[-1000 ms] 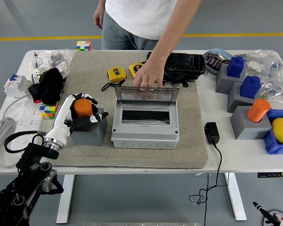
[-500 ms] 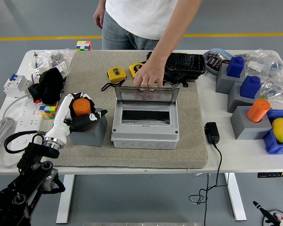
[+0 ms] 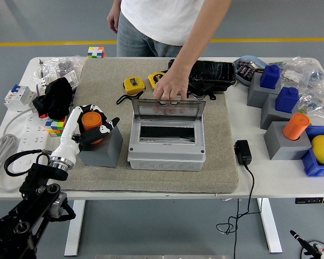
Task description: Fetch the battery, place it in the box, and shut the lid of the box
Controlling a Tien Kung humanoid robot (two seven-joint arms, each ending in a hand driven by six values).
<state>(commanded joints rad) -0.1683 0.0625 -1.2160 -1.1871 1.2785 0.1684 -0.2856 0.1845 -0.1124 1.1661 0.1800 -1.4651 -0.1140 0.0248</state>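
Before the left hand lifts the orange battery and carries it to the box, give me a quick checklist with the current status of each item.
1. Left hand closed around the orange battery: ok; fingers wrap it.
2. Battery free of its grey holder: not ok; it sits on the block.
3. Box lid open: ok; raised, and a person's hand rests on its top edge.
4. Slot in the box clear: ok; dark opening unobstructed.
5. Path from holder to box clear: ok; bare mat between.
6. Grip firmness: cannot tell.

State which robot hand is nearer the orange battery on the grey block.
Left. The left hand wraps around the orange battery on the grey block; the right hand is far off, at the bottom right of the view.
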